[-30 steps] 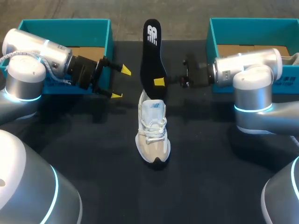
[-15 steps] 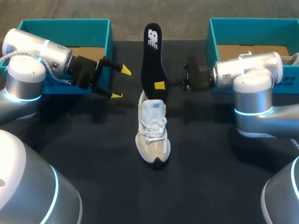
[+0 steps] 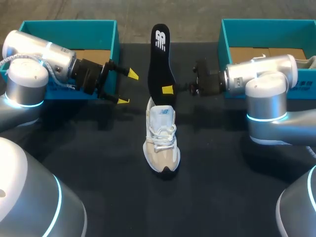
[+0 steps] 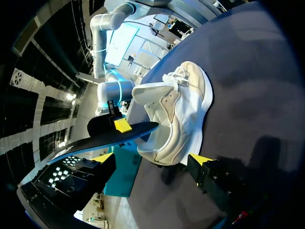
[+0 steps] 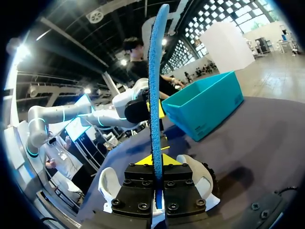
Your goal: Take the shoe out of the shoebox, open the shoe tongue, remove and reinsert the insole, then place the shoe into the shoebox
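A white and beige shoe (image 3: 161, 140) stands on the black table, toe toward me. The black insole (image 3: 160, 54) is held upright above its heel opening, with my right gripper (image 3: 169, 89) shut on its lower end. In the right wrist view the insole (image 5: 156, 95) rises edge-on from between the fingers of that gripper (image 5: 157, 160), and the shoe (image 5: 108, 183) lies just beneath. My left gripper (image 3: 127, 87) hangs open to the left of the insole, holding nothing. Seen from the left wrist, the shoe (image 4: 176, 119) lies ahead of the open left gripper (image 4: 151, 160), with the insole (image 4: 114, 136) over its heel.
A teal shoebox (image 3: 69, 27) sits at the back left behind my left arm, and a second teal box (image 3: 256, 23) sits at the back right behind my right arm. The back-left teal box (image 5: 205, 105) also shows beyond the insole in the right wrist view.
My right gripper has sunk slightly with the insole in it. The left arm and the shoe have not moved.
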Controlling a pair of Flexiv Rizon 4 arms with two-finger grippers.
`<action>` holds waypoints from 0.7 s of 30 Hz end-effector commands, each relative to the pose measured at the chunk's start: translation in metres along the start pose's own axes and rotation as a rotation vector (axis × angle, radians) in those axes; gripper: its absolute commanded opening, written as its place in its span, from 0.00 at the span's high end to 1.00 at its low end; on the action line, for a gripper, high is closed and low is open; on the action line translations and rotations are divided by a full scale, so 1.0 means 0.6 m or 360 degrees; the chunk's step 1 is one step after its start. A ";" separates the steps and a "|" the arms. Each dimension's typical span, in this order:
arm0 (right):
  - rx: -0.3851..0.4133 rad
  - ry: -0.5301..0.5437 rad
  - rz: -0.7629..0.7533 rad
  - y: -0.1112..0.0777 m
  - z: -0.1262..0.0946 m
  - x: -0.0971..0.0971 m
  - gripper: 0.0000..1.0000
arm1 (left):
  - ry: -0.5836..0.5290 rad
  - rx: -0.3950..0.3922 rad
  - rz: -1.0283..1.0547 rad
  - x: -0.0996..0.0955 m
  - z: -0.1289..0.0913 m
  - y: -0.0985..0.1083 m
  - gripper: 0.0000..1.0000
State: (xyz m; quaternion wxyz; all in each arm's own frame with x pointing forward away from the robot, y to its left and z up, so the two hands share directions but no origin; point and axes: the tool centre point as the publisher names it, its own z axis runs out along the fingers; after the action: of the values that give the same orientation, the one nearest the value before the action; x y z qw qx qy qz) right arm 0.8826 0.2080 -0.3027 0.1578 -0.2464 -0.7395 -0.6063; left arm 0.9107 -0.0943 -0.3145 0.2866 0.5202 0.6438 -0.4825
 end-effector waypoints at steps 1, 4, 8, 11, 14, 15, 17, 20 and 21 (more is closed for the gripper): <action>-0.0013 0.0000 0.0023 0.002 0.004 0.002 1.00 | -0.0001 0.0001 0.0002 0.001 0.001 0.002 0.00; -0.0029 0.0016 0.0063 0.004 0.006 0.002 1.00 | -0.0001 0.0001 0.0002 0.001 0.001 0.002 0.00; -0.0029 0.0027 0.0087 0.007 0.008 0.004 1.00 | -0.0001 0.0001 0.0002 0.001 0.001 0.002 0.00; -0.0059 0.0064 0.0112 0.009 0.009 0.004 1.00 | -0.0001 0.0001 0.0002 0.001 0.001 0.002 0.00; -0.0055 0.0067 0.0112 0.010 0.012 0.006 1.00 | -0.0001 0.0001 0.0002 0.001 0.001 0.002 0.00; -0.0055 0.0070 0.0113 0.009 0.014 0.006 1.00 | -0.0001 0.0001 0.0002 0.001 0.001 0.002 0.00; -0.0055 0.0078 0.0116 0.007 0.018 0.005 1.00 | -0.0001 0.0001 0.0002 0.001 0.001 0.002 0.00; -0.0057 0.0086 0.0119 0.006 0.023 0.004 1.00 | -0.0001 0.0001 0.0002 0.001 0.001 0.002 0.00; -0.0064 0.0097 0.0125 0.005 0.025 0.004 1.00 | -0.0001 0.0001 0.0002 0.001 0.001 0.002 0.00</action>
State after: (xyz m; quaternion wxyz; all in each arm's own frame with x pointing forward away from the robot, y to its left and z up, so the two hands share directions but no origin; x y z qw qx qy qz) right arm 0.8805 0.2184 -0.2988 0.1961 -0.2608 -0.7137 -0.6198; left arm 0.9107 -0.0943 -0.3144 0.2866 0.5202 0.6438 -0.4825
